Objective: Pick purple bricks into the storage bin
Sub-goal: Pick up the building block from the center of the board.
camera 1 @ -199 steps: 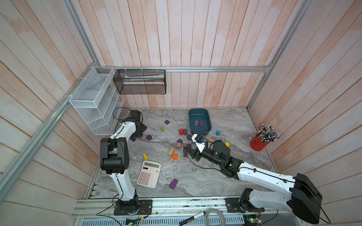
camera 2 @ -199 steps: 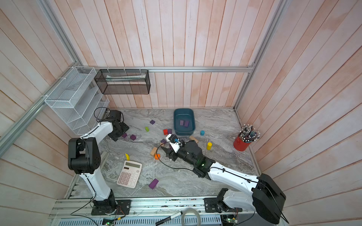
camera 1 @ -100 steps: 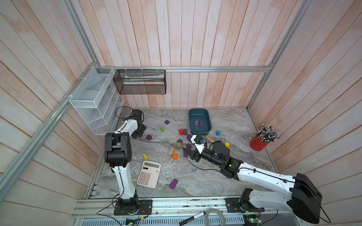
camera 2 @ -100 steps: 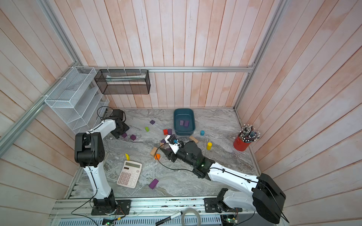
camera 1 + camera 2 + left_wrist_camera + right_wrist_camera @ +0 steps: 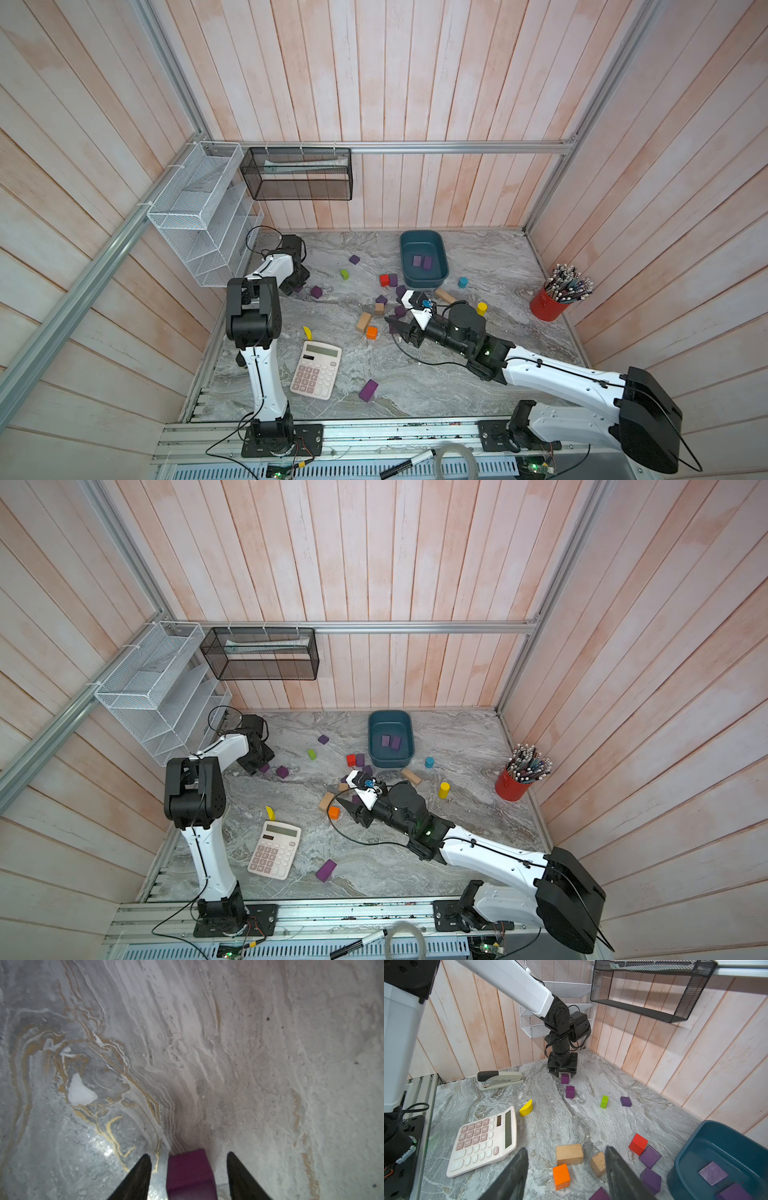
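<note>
Matte purple brick (image 5: 190,1174) on veined marble tabletop (image 5: 228,1053)

Your grey marbled tabletop (image 5: 478,386) carries a scatter of blocks — purple bricks (image 5: 368,390), tan blocks (image 5: 363,322), and single red (image 5: 384,280), orange (image 5: 372,332) and green (image 5: 344,274) pieces and two yellow (image 5: 481,308) ones. On it too stand the storage bin (image 5: 440,277), a calculator (image 5: 316,370) and a red pencil cup (image 5: 547,305). The right wrist view adds a stapler (image 5: 500,1079) near the wall — lying flat on that surface.
</note>
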You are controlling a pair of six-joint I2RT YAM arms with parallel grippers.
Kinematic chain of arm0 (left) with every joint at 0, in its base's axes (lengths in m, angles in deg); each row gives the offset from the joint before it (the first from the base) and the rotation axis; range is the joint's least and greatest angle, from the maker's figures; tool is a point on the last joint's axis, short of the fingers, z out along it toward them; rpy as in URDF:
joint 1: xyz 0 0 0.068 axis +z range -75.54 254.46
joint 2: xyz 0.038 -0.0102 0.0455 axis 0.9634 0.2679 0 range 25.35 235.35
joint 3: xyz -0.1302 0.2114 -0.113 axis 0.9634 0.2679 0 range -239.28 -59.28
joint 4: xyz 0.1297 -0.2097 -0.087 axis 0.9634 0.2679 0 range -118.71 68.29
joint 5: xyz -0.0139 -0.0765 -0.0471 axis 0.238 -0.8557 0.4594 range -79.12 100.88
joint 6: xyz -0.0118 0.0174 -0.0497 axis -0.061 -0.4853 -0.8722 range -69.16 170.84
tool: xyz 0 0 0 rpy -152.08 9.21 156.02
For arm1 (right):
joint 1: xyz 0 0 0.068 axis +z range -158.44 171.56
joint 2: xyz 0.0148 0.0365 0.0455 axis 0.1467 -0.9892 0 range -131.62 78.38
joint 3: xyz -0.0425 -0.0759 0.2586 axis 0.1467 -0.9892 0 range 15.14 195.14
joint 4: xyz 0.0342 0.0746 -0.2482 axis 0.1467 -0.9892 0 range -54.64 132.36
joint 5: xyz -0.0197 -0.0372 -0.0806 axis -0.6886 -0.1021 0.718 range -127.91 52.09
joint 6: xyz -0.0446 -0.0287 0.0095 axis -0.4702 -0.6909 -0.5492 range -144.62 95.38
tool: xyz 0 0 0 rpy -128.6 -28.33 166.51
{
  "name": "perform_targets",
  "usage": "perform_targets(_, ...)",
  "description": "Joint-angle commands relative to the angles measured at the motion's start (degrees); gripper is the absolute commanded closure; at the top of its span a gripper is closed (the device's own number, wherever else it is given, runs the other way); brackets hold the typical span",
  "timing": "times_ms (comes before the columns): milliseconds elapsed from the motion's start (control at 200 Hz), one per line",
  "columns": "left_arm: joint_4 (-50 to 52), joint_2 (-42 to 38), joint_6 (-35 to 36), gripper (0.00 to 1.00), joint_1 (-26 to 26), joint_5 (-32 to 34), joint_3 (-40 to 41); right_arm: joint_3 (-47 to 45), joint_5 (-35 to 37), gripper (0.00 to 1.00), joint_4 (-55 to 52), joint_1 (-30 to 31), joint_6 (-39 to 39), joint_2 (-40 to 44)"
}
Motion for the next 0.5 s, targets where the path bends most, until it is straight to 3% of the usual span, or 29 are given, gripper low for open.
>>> perform_targets(0, 0.06, 1.29, -0.09, 0.42, 0.57, 0.47, -2.0, 1.39, 0.84, 0.39, -0.34, 0.37, -0.51, -1.0)
perform_targets(100, 0.32, 1.16, -0.05, 0.5, 0.53, 0.49, -1.99, 1.71, 0.82, 0.39, -0.63, 0.47, -0.51, -1.29)
perform_targets(495, 0.88, 0.84, 0.02, 0.49, 0.56, -1.44, -1.25, 1.83, 1.52, 0.39, -0.9, 0.54, -0.56, -1.56)
